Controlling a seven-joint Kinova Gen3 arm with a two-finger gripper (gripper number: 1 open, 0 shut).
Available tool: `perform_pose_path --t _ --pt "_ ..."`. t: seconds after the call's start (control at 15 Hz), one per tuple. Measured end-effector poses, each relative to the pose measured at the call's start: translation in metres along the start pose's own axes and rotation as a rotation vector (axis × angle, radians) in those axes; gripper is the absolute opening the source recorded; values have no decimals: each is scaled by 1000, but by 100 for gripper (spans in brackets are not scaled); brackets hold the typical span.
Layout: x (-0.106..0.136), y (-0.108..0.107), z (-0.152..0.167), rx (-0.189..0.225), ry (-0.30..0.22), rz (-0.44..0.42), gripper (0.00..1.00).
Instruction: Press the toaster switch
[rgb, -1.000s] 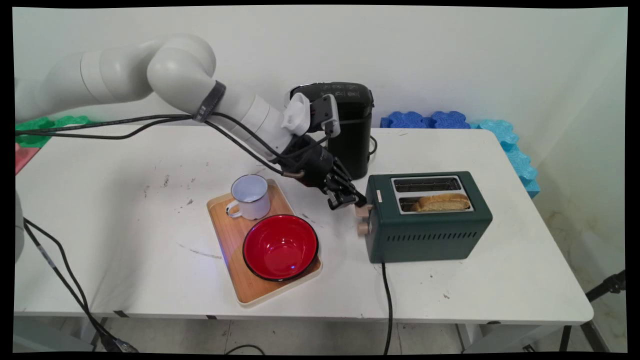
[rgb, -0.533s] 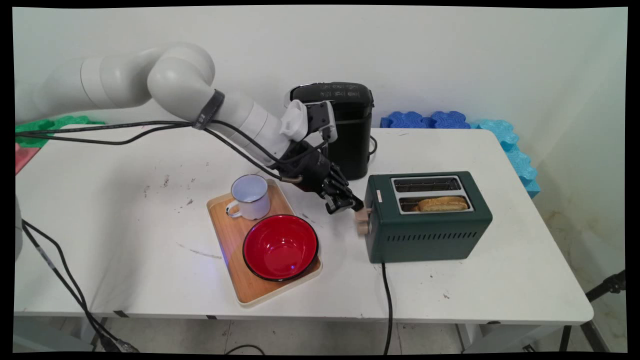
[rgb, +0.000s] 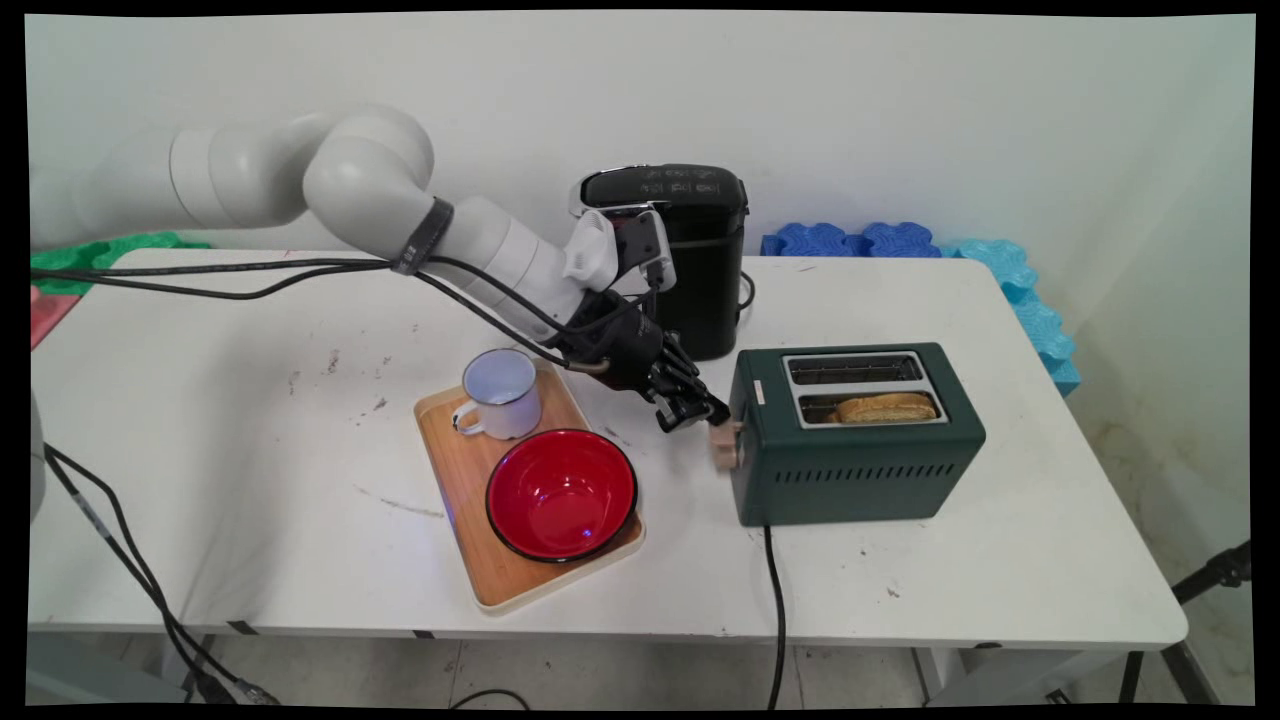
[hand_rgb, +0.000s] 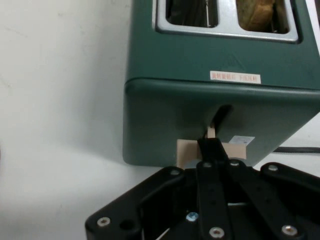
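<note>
Closed together, the two black fingers of the gripper (rgb: 700, 412) press down on the beige lever (rgb: 722, 442) at the left end of the dark green toaster (rgb: 860, 465). From the hand camera the fingers (hand_rgb: 209, 150) look joined into one bar lying on top of the lever (hand_rgb: 235, 150), below the slot in the toaster's (hand_rgb: 200, 100) end wall. They grip nothing; they only touch the lever from above.

One slice of toast (rgb: 885, 407) sits low in the front slot; the back slot holds nothing. The toaster's black cord (rgb: 775, 600) runs toward 6 o'clock, over the table's (rgb: 950, 580) edge.

At 9 o'clock from the gripper lies a wooden tray (rgb: 470, 500) with a white enamel mug (rgb: 500, 393) and a red bowl (rgb: 561, 493) on it. At 12 o'clock from the gripper stands a black coffee machine (rgb: 690, 250).
</note>
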Motion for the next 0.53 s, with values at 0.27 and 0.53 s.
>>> perform_pose_path --t 0.27,0.53 --pt "-3 1 4 -4 11 -7 0" --pt "-7 1 7 -4 15 -13 0"
